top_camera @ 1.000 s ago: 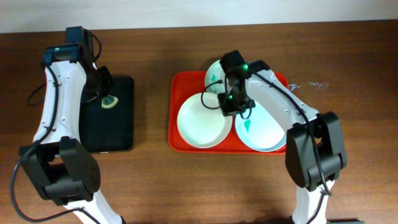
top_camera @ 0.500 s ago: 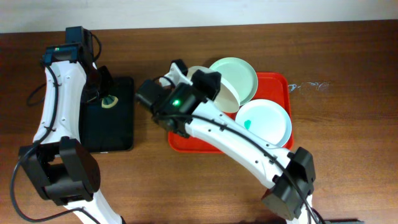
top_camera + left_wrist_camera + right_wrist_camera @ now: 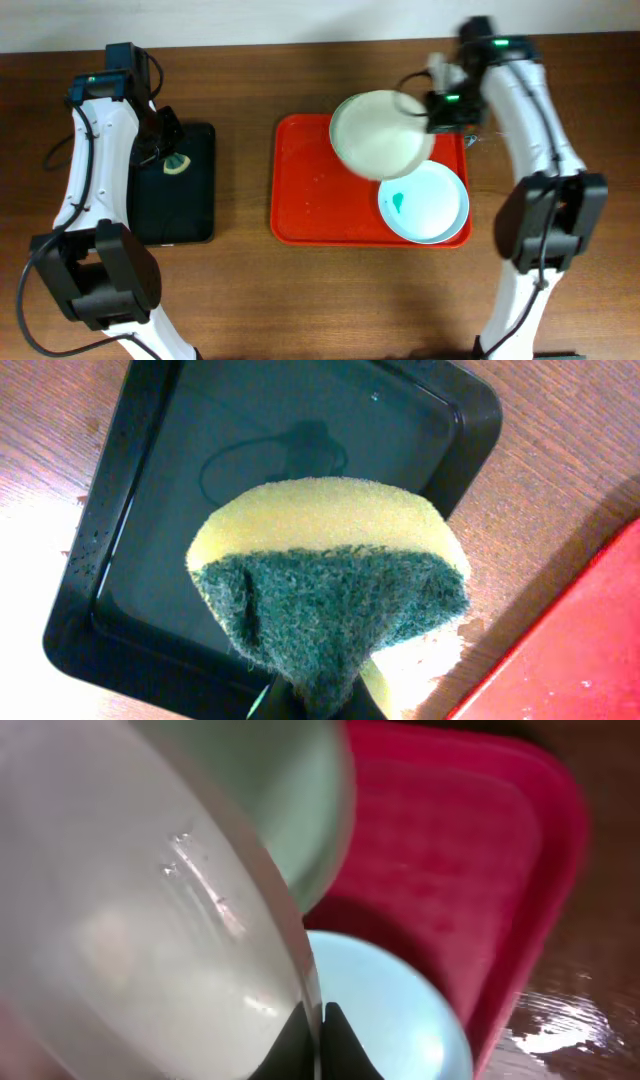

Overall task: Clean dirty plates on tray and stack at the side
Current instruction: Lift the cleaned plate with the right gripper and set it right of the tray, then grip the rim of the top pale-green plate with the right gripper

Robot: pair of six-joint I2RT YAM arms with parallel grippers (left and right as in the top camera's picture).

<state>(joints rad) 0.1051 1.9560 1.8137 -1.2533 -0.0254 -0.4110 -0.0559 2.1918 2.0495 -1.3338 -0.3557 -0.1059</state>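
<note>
One plate [image 3: 378,135] hangs tilted above the red tray [image 3: 300,190], mid-table toward the far edge, its rim pinched by the right gripper [image 3: 443,103]. Left gripper [image 3: 168,152] clamps the sponge [image 3: 330,590] over the black tray [image 3: 140,530] near the left edge. Recommendation: bring plate to sponge with a firm rim grip, because the glossy face may slip.

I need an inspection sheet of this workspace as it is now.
Surface: wooden table, wet marks right of the red tray.
Job's things: lifted plate tilted above the tray; smeared plate lying in it; third plate behind the lifted one.
Clutter: black tray, sponge.
Grippers: left tool shut on sponge; right tool shut on lifted plate.
Cables: black cable beside left arm.
Surroundings: pale wall at the top.
</note>
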